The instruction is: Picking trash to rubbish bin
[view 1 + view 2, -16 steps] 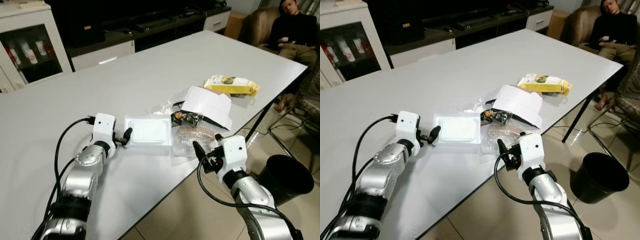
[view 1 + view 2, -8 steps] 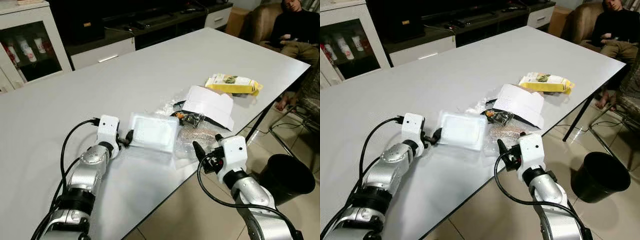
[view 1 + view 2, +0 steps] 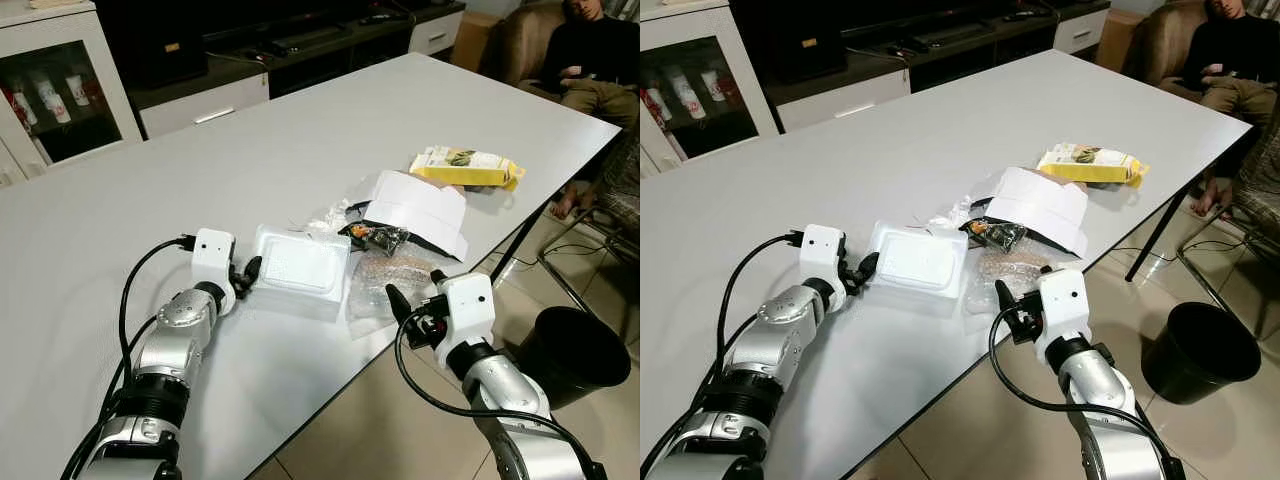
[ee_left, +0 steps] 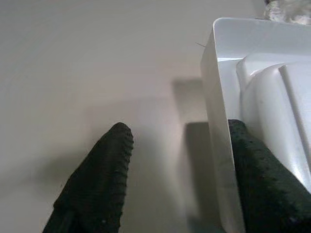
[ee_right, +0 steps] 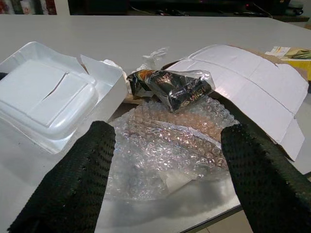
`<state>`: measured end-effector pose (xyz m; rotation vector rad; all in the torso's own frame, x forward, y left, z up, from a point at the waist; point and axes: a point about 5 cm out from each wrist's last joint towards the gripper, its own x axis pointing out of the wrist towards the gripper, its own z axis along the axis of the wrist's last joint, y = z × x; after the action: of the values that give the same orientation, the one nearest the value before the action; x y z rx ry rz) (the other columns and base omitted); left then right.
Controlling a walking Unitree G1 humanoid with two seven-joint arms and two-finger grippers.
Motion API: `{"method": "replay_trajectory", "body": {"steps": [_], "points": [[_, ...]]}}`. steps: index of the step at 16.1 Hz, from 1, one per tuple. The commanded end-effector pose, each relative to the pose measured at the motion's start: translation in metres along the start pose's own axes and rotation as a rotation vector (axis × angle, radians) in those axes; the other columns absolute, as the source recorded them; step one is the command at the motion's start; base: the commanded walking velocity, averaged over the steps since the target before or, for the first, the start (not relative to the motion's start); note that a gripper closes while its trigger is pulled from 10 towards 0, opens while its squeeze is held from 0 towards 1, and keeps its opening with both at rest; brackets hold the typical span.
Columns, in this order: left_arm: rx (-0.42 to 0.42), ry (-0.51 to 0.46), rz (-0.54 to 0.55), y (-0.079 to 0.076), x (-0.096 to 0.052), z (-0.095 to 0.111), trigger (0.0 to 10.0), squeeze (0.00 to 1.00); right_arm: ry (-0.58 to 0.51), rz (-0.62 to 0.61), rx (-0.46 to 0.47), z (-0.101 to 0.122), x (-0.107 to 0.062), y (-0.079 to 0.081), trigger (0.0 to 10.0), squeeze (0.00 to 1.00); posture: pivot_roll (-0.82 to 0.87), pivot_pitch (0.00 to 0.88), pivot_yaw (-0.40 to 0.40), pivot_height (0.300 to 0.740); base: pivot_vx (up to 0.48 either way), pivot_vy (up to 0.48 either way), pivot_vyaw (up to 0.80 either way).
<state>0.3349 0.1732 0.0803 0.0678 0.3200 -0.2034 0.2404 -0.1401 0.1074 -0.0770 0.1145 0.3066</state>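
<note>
**A:** From the head views, what sits on the white rectangular desk (image 3: 200,150)?

**B:** One white moulded plastic tray (image 3: 298,268), one crumpled sheet of clear bubble wrap (image 3: 385,285) at the near edge, one dark shiny foil snack wrapper (image 3: 378,237), one flattened white cardboard box (image 3: 420,208) lying over the far side of the heap, and one yellow snack packet (image 3: 463,168) further along the desk, apart from the rest. On the tiled floor beside the desk stands one round black rubbish bin (image 3: 1200,352).

**A:** And the arms?

**B:** The left tool (image 3: 248,275) is at the tray's near short edge. The right tool (image 3: 1006,303) hangs off the desk's edge, just short of the bubble wrap. A person sits in a brown armchair (image 3: 520,45) in the far corner.

**A:** The left wrist view?

**B:** Two black fingers (image 4: 97,184) spread wide: one over bare desk, the other lying against the tray's top beside its rim. The rim stands between them, not pinched.

**A:** The right wrist view?

**B:** Its two fingers (image 5: 73,189) are spread wide, with the bubble wrap between and beyond them, untouched. The foil wrapper rests at its far side, against the cardboard. Printing on the wrapper is too small to read.
</note>
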Motion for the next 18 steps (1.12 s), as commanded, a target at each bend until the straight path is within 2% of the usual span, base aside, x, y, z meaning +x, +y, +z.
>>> {"method": "replay_trajectory", "body": {"steps": [1, 11, 18], "points": [[0.012, 0.029, -0.030, -0.0033, 0.0010, -0.0040, 0.0, 0.00, -0.009, 0.000, -0.008, 0.0035, -0.0003, -0.0006, 10.0, 0.00, -0.08, 0.000, 0.008, 0.740, 0.000, 0.000, 0.00], [0.015, 0.036, -0.033, 0.0024, -0.0023, -0.0061, 0.0, 0.00, -0.009, 0.007, -0.004, 0.0018, 0.0015, 0.0019, 10.0, 0.00, -0.07, 0.000, 0.008, 0.740, 0.000, 0.000, 0.00], [-0.017, 0.033, -0.044, 0.0031, -0.0049, -0.0086, 0.0, 0.00, -0.010, 0.009, 0.004, 0.0014, 0.0027, 0.0035, 10.0, 0.00, -0.06, 0.000, 0.007, 0.740, 0.000, 0.000, 0.00]]}}
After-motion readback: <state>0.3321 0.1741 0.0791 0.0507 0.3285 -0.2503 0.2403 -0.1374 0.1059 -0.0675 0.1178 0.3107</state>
